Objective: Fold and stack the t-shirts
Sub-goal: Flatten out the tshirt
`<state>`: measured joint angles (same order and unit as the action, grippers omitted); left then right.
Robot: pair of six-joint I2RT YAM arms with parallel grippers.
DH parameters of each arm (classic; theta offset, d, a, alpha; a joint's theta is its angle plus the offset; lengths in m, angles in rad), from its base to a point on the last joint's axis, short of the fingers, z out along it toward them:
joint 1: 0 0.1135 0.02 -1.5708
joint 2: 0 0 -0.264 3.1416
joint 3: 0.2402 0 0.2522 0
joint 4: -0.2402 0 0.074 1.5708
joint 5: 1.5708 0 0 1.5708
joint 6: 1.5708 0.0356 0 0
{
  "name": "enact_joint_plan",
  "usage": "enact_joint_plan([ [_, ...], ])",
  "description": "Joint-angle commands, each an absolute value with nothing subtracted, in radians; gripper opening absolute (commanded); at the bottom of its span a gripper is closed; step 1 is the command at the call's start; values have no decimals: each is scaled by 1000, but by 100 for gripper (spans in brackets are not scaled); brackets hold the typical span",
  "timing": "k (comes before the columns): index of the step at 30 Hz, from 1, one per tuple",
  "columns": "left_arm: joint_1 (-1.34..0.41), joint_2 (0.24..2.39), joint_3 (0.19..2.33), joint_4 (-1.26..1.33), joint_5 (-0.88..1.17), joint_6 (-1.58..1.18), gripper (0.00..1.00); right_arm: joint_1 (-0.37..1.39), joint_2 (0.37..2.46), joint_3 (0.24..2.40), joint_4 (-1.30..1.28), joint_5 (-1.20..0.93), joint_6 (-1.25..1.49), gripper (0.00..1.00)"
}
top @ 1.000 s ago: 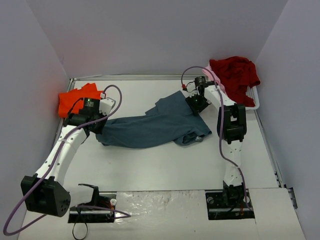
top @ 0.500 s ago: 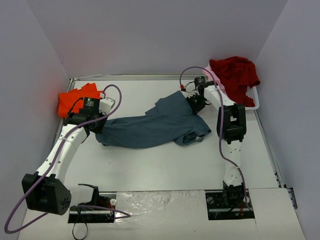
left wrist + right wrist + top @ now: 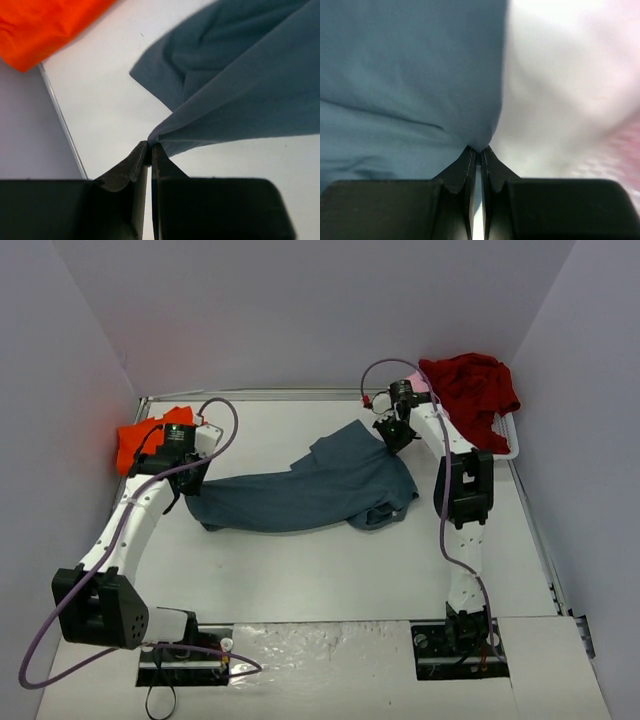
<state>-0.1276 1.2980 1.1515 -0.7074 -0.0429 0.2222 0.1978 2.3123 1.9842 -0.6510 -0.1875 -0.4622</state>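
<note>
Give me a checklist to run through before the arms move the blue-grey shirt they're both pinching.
1. Left fingers shut on the blue-grey shirt: ok, pinching a corner.
2. Right fingers shut on the same shirt: ok, pinching its far edge.
3. Shirt flat between the two grips: not ok, bunched, with folds near the right arm.
4. Only one layer in each pinch: cannot tell.
5. Orange shirt free of the left grip: ok, apart at the far left.
6. Red shirt out of the way: ok, heaped on the basket at the far right.
</note>
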Motion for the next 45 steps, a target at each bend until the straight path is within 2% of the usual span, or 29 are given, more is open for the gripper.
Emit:
enact_joint_plan([
  [1, -89, 1348, 1319, -676, -97, 201, 2, 195, 2133, 2120, -666, -111, -433, 0],
  [5, -55, 1355, 1431, -675, -80, 150, 2, 193, 2043, 2184, -664, -91, -419, 0],
  [13, -48, 1304, 1629, -762, -68, 124, 2, 193, 1820, 2164, -664, -107, -393, 0],
  [22, -46, 1122, 1672, -830, -94, 144, 2, 195, 1502, 2022, -666, -156, -376, 0],
  [28, -46, 1033, 1726, -836, -110, 140, 2, 195, 1384, 2045, -663, -141, -361, 0],
  [32, -48, 1011, 1781, -818, -121, 132, 2, 193, 1377, 2124, -661, -129, -353, 0],
  [38, -48, 1089, 1907, -822, -144, 130, 2, 189, 1479, 2233, -631, -77, -334, 0],
  [45, -46, 1207, 1792, -714, -163, 129, 2, 187, 1690, 2244, -549, -37, -344, 0],
])
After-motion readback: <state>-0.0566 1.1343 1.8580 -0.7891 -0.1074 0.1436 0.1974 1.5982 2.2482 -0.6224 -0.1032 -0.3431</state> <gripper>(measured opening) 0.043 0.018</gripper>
